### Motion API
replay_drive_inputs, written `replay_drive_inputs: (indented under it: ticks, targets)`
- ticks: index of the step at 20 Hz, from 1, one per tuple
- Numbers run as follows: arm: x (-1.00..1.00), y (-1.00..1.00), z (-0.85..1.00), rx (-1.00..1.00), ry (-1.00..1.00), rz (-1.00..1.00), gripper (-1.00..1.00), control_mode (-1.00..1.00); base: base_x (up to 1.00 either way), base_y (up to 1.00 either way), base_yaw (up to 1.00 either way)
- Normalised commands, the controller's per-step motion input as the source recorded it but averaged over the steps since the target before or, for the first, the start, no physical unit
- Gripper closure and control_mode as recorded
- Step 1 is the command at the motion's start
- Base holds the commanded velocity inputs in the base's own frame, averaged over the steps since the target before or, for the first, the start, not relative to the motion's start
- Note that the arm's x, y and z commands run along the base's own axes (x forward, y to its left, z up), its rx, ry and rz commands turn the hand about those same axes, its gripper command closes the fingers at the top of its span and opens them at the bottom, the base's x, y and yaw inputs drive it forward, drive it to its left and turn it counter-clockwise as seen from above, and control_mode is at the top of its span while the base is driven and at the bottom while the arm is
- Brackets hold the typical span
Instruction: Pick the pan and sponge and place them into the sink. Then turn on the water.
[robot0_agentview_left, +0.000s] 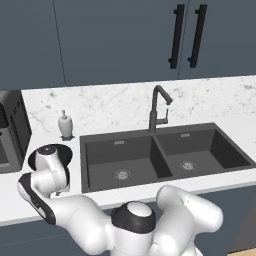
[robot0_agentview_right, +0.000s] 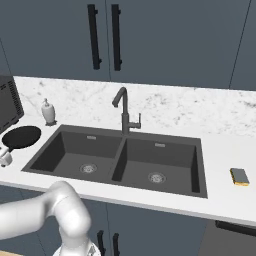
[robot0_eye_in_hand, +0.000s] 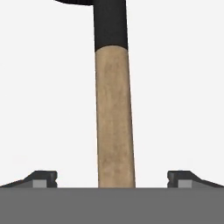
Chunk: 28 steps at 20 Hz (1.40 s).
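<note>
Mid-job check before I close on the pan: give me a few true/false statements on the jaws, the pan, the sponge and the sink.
1. The gripper has its jaws open on either side of the pan's wooden handle. True.
2. The sponge lies in a basin. False: it sits on the counter, right of the sink.
3. The pan is on the counter left of the sink. True.
4. Water runs from the faucet. False: none is visible.

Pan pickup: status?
Jaws open, straddling the pan handle, not closed. Pan on counter left of the sink. Sponge right of sink. Nothing blocking.
</note>
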Motion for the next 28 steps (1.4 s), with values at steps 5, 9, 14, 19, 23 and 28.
replay_drive_inputs:
  ticks: [5,9,14,19,23,28]
  targets:
    - [0.02,0.21,-0.25,-0.01,0.03,0.00,1.00,-1.00,0.00,0.00,0.00]
    - [0.00,0.05,-0.24,0.00,0.00,0.00,1.00,-1.00,0.00,0.00,0.00]
    - [0.00,0.00,-0.49,0.00,0.00,0.00,1.00,-1.00,0.00,0.00,0.00]
    - [-0.03,-0.06,-0.17,0.00,-0.01,0.00,1.00,-1.00,0.00,0.00,0.00]
    - [-0.35,-0.28,0.16,0.00,-0.12,0.00,1.00,-1.00,0.00,0.00,0.00]
    - [-0.50,-0.45,0.22,0.00,-0.20,0.00,1.00,-1.00,0.00,0.00,0.00]
